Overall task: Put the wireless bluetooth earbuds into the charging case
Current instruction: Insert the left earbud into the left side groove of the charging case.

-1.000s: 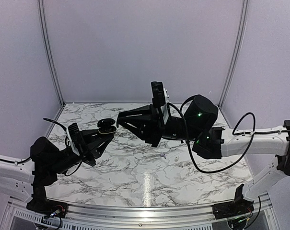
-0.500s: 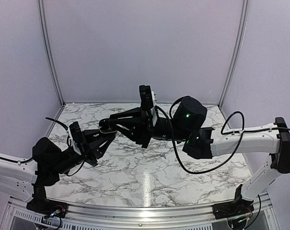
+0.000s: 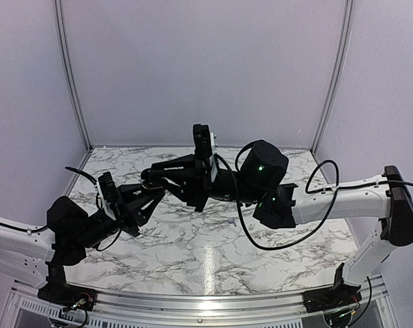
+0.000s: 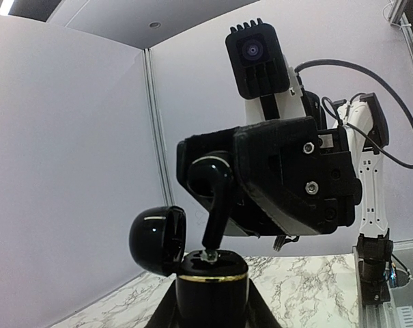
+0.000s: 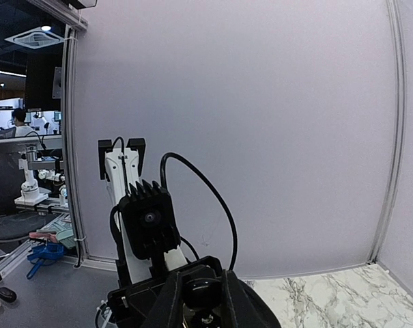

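My left gripper (image 4: 211, 313) is shut on the black charging case (image 4: 211, 287), which has a gold band and stands upright with its lid (image 4: 157, 240) swung open to the left. My right gripper (image 5: 203, 304) is shut on a black earbud (image 4: 215, 205) and holds it stem-down over the case. The stem's tip touches the case's top slot. From above, the two grippers meet over the left half of the table, the left gripper (image 3: 146, 196) below and the right gripper (image 3: 157, 176) coming in from the right. The earbud (image 5: 203, 290) sits between my right fingers.
The white-and-grey marble tabletop (image 3: 213, 239) lies well below both grippers. Pale walls close off the back and sides. A metal rail (image 3: 192, 299) runs along the near edge. A black cable (image 3: 274, 239) loops under the right arm.
The right arm has swung left with the earbud, closing the gap to the left gripper, until the stem reached the case's open top. The left arm has barely moved.
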`<state>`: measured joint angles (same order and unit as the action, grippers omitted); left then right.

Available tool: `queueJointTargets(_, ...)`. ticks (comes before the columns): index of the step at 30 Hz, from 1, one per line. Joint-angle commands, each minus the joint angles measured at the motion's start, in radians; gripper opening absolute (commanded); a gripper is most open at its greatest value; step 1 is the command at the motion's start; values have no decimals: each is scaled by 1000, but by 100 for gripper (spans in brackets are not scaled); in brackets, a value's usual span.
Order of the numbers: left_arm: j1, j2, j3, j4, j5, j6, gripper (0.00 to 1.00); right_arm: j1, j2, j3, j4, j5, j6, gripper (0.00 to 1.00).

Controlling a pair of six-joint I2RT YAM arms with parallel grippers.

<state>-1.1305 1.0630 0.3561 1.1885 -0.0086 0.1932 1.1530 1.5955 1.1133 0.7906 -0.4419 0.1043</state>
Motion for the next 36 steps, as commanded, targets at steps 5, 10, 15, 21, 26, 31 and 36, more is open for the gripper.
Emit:
queueJointTargets(5, 3, 9, 20, 71, 6, -6, 0, 10, 40, 59, 82, 29, 48, 0)
queueJointTargets(10, 3, 8, 20, 75, 6, -5, 0, 10, 55, 61, 108, 20, 77, 0)
queueJointTargets(15, 3, 8, 18, 80, 6, -5, 0, 10, 70, 65, 127, 12, 114, 0)
queueJointTargets(21, 3, -1, 9, 89, -8, -9, 0, 10, 72, 49, 141, 15, 132, 0)
queueJointTargets(26, 3, -5, 7, 93, -16, -10, 0, 11, 72, 43, 147, 16, 139, 0)
queueJointTargets(31, 3, -9, 0, 99, -25, -14, 0, 13, 60, 28, 159, 17, 144, 0)
queueJointTargets(36, 3, -11, -1, 101, -27, -14, 0, 17, 57, 24, 165, 17, 150, 0)
